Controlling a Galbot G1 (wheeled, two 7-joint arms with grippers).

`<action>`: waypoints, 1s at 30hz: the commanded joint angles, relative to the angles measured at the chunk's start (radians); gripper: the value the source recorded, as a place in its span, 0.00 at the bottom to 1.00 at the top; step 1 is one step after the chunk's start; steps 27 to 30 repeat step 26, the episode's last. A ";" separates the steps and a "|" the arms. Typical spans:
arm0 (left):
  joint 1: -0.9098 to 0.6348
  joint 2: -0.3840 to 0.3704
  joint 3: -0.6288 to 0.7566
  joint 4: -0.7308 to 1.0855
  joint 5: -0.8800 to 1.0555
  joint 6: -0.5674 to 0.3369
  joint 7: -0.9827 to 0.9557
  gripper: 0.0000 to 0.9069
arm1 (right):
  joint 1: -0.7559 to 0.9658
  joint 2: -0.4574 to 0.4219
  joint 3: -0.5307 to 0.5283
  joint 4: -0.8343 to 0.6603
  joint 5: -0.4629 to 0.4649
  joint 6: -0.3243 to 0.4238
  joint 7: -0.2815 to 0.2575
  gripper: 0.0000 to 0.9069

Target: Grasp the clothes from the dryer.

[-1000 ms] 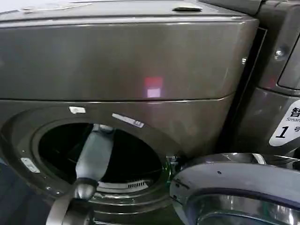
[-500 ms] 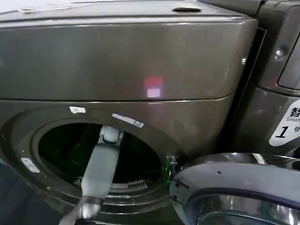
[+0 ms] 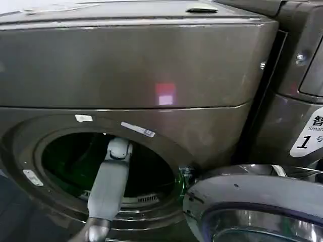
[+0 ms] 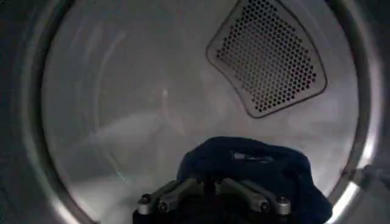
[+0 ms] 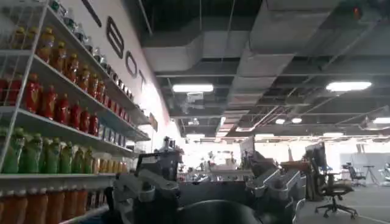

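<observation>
Now | left gripper (image 4: 213,204) inside dryer (image 3: 151,75), fingers nearly closed | clothes (image 4: 256,167) just beyond fingertips

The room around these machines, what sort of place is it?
Likely an indoor demo or test hall with mock laundry and shop corners: a dryer beside a second machine, shelves of bottled drinks, office chairs and exposed ceiling ducts.
</observation>
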State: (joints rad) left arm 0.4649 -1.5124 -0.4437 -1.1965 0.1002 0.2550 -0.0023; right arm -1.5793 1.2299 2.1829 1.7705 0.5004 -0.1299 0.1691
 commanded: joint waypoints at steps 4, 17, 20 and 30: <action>0.012 -0.003 -0.003 -0.016 -0.035 0.015 -0.046 0.00 | 0.003 0.000 0.009 0.010 -0.003 -0.034 -0.005 1.00; 0.006 0.006 -0.005 0.007 -0.048 0.000 -0.030 0.00 | 0.002 -0.008 0.042 0.004 0.013 -0.058 0.013 1.00; -0.007 0.010 -0.006 0.019 -0.050 -0.006 -0.028 0.00 | 0.000 -0.009 0.046 0.003 0.010 -0.053 0.010 1.00; -0.010 0.016 -0.011 0.010 -0.055 -0.001 -0.028 0.00 | 0.000 -0.008 0.047 0.003 0.007 -0.045 0.010 1.00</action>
